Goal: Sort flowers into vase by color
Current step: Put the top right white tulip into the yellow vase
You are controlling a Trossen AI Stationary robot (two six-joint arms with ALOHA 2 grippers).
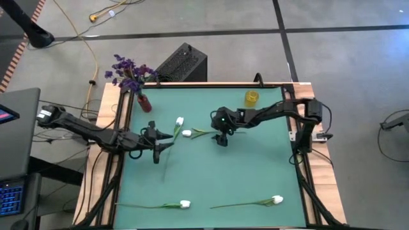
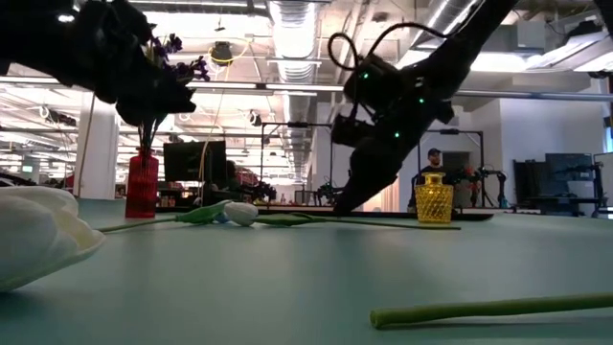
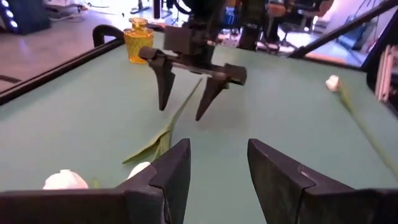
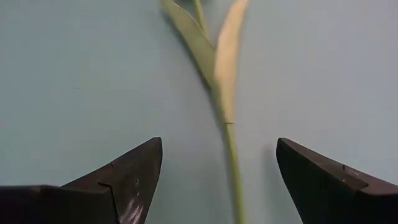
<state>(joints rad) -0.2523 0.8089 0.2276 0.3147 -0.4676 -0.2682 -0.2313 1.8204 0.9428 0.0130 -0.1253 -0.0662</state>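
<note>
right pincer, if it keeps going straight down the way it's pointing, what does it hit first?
Most likely the green stem of the white tulip lying mid-table. The right pincer is open and points down at the mat, with the stem running between its fingers. How far above it is unclear.

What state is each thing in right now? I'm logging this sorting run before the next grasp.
right gripper: open, straddling a stem, not yet closed.
left gripper: open, holding nothing.
centre white tulip: lying flat, stem between the right gripper's fingers.
second white tulip: lying flat by the left gripper.
two front white tulips: lying flat, untouched.
red vase: upright, holding purple flowers.
yellow vase: upright, empty.
</note>
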